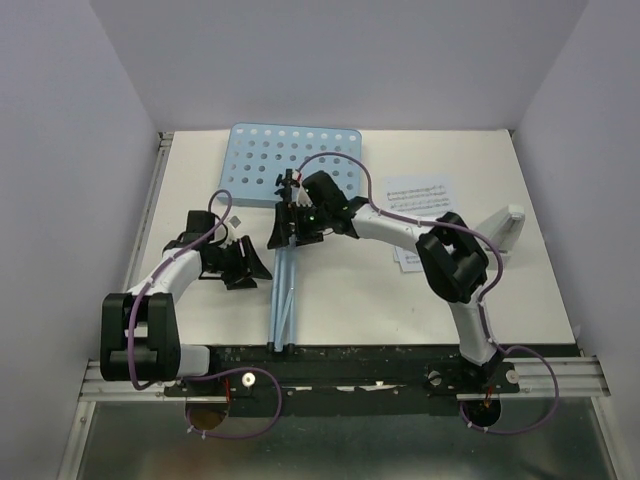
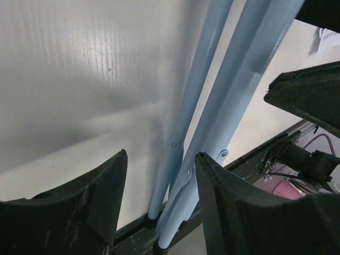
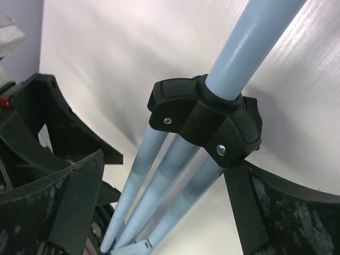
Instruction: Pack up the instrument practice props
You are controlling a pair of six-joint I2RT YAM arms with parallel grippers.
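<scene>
We take it the light-blue music stand (image 1: 296, 152) lies flat on the bench (image 1: 380, 300) for packing, its tripod legs (image 2: 212, 106) folded together. Our right pincer (image 3: 170, 212) stands wide open astride the black leg hub (image 3: 204, 119), gripping nothing. Our left pincer (image 2: 161, 154), also open and empty, faces the legs just ahead. The sheet-music pages (image 1: 420, 200) wait well to the right pincer's right.

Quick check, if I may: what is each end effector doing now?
Left end effector: open, holding nothing.
Right end effector: open, straddling the music stand.
</scene>
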